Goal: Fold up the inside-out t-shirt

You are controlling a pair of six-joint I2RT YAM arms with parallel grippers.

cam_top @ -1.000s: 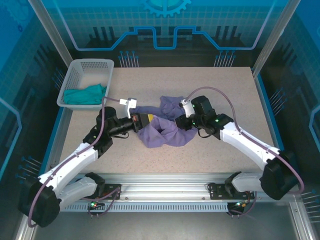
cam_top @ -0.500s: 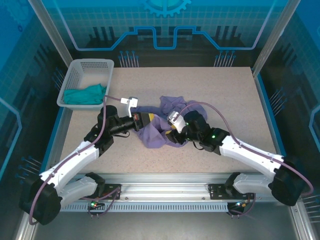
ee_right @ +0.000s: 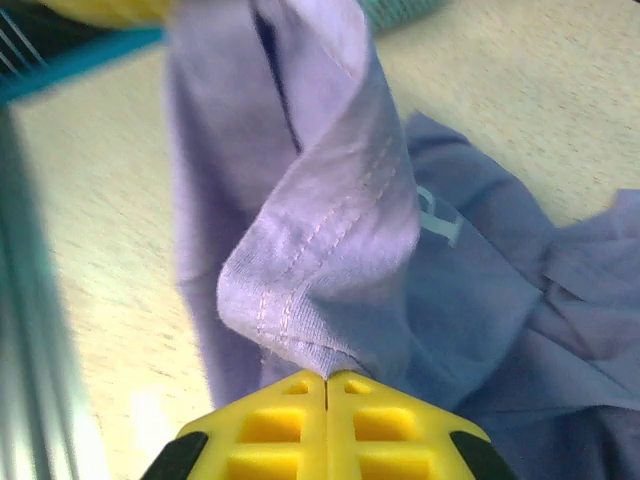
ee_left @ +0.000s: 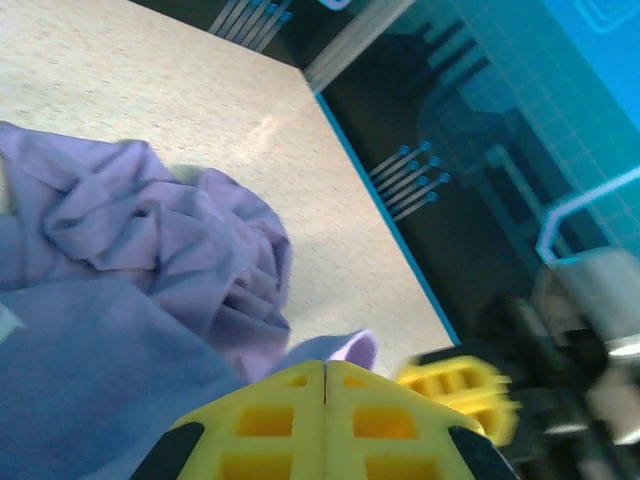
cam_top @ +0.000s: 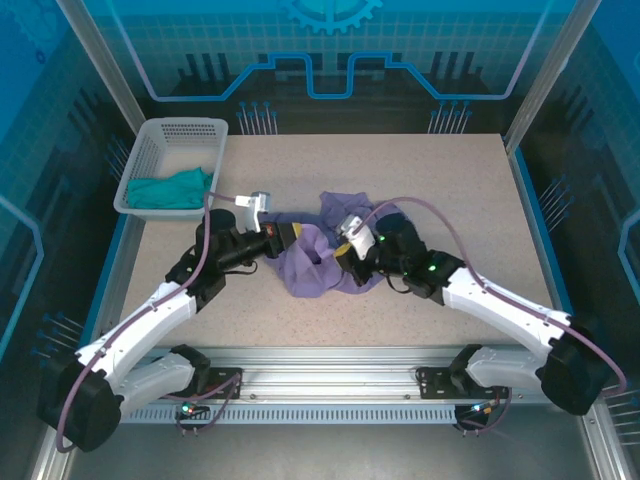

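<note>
Well clear of the table (cam_top: 470, 200) edges, the inside-out t-shirt (cam_top: 315, 268) lies bunched mid-table, with bare speckled surface open all around it. Both arms reach inward, well above the table, the left gripper (cam_top: 291, 236) and right gripper (cam_top: 344, 250) nearly meeting, each clamped on the soft lavender cloth. The right one pinches a stitched hem fold.

T-shirt (cam_top: 305, 270) at table (cam_top: 450, 200) centre; basket (cam_top: 185, 125) w/ garment (cam_top: 170, 190) far-left corner.

Arms angle inward; left gripper (cam_top: 291, 235) and right gripper (cam_top: 343, 250) clamped closed.
</note>
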